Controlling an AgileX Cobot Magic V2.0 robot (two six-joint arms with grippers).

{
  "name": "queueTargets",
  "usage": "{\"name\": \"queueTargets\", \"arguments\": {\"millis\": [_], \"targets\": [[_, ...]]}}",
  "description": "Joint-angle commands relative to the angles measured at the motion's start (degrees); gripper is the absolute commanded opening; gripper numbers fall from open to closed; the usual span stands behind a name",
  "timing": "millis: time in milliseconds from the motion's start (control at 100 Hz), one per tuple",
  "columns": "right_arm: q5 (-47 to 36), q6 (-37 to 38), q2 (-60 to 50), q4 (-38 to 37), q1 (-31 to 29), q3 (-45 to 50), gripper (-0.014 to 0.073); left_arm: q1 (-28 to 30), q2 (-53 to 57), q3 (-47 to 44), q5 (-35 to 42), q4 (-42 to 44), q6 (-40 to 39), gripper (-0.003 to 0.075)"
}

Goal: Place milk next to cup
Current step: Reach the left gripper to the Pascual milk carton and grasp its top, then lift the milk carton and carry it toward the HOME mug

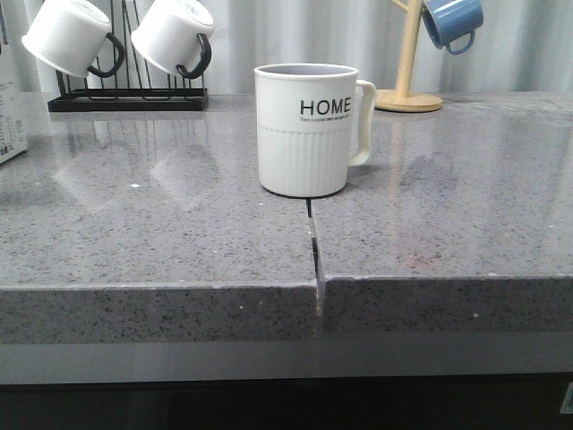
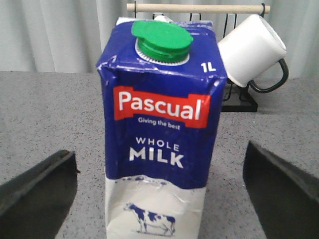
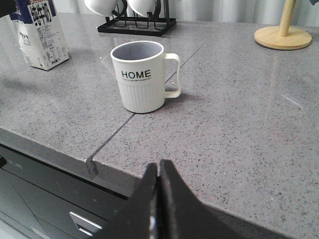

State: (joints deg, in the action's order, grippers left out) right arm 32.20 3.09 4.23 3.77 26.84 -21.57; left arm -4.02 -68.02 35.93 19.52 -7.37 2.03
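Note:
The milk point(image 2: 159, 99), a white carton with a dark blue top and a green cap, stands upright on the grey counter. My left gripper point(image 2: 158, 149) is open, with one finger point(image 2: 37, 189) on each side of the carton and clear gaps to it. In the front view only a sliver of the milk point(image 1: 9, 134) shows at the far left. The cup point(image 1: 304, 130), a white "HOME" mug, stands mid-counter with its handle to the right. My right gripper point(image 3: 159, 167) is shut and empty over the counter's front edge, short of the cup point(image 3: 142, 77). The milk point(image 3: 40, 35) stands well left of the cup.
A black rack point(image 1: 125, 94) with white, black-handled mugs point(image 1: 76, 40) stands at the back left. A wooden stand point(image 1: 407, 90) with a blue mug point(image 1: 452, 22) is at the back right. A seam point(image 1: 313, 242) in the counter runs from the cup to the front edge.

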Motion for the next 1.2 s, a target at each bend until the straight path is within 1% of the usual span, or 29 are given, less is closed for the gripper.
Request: {"name": "queueTargets", "arguments": {"millis": [0, 150, 200, 250, 320, 370, 390, 440, 500, 540, 630, 740, 810, 870, 970, 1010, 1080, 1190], "targets": [[-4.2, -0.3, 0.6, -0.4, -0.1, -1.4, -0.0005, 0.4, -1.4, 3.6, 5.2, -0.4, -0.6, 0.0629], [-4.2, -0.3, 0.6, -0.4, -0.1, -1.4, -0.0005, 0.4, -6.9, 7.6, 5.8, -0.5, -0.7, 0.0609], [-4.2, -0.3, 0.6, -0.4, -0.1, -1.4, -0.0005, 0.4, -8.5, 8.8, 6.8, -0.5, -0.7, 0.0580], [-4.2, -0.3, 0.6, -0.4, -0.1, -1.4, -0.0005, 0.4, -9.9, 9.6, 8.3, -0.7, -0.7, 0.0530], [-4.2, -0.3, 0.6, -0.4, -0.1, -1.4, -0.0005, 0.4, -11.2, 10.4, 8.7, -1.6, -0.9, 0.0414], [-4.2, -0.3, 0.6, -0.4, -0.1, -1.4, -0.0005, 0.4, -11.5, 10.8, 7.7, -3.0, -1.1, 0.0299], [-4.2, -0.3, 0.6, -0.4, -0.1, -1.4, -0.0005, 0.4, -11.5, 10.9, 7.3, -3.1, -1.1, 0.0270], [-4.2, -0.3, 0.6, -0.4, -0.1, -1.4, -0.0005, 0.4, -11.4, 10.9, 6.6, -3.1, -0.8, 0.0162], [-4.2, -0.3, 0.6, -0.4, -0.1, -1.4, -0.0005, 0.1, -10.9, 10.9, 5.9, -4.1, 2.1, 0.0078], [-4.2, -0.3, 0.6, -0.4, -0.1, -1.4, -0.0005, -0.4, -10.4, 10.9, 5.4, -6.0, 4.2, 0.0054], [-4.2, -0.3, 0.6, -0.4, -0.1, -1.4, -0.0005, -2.5, -8.8, 10.9, 5.0, -12.6, 11.5, 0.0050], [-4.2, -0.3, 0.6, -0.4, -0.1, -1.4, -0.0005, -6.7, -6.8, 10.9, 5.1, -26.5, 25.8, 0.0050], [-4.2, -0.3, 0.6, -0.4, -0.1, -1.4, -0.0005, -10.2, -5.8, 10.9, 6.0, -35.7, 34.3, 0.0050], [-4.2, -0.3, 0.6, -0.4, -0.1, -1.4, -0.0005, -14.1, -5.4, 10.9, 8.3, -43.6, 41.3, 0.0050], [-4.2, -0.3, 0.6, -0.4, -0.1, -1.4, -0.0005, -21.1, -5.1, 11.1, 13.3, -53.8, 50.1, 0.0050], [-4.2, -0.3, 0.6, -0.4, -0.1, -1.4, -0.0005, -24.2, -5.1, 11.3, 15.2, -57.0, 52.7, 0.0050], [-4.2, -0.3, 0.6, -0.4, -0.1, -1.4, -0.0005, -28.9, -5.1, 11.8, 18.0, -59.6, 53.4, 0.0050], [-4.2, -0.3, 0.6, -0.4, -0.1, -1.4, -0.0005, -34.9, -5.2, 12.5, 21.9, -60.1, 53.4, 0.0050]]}}
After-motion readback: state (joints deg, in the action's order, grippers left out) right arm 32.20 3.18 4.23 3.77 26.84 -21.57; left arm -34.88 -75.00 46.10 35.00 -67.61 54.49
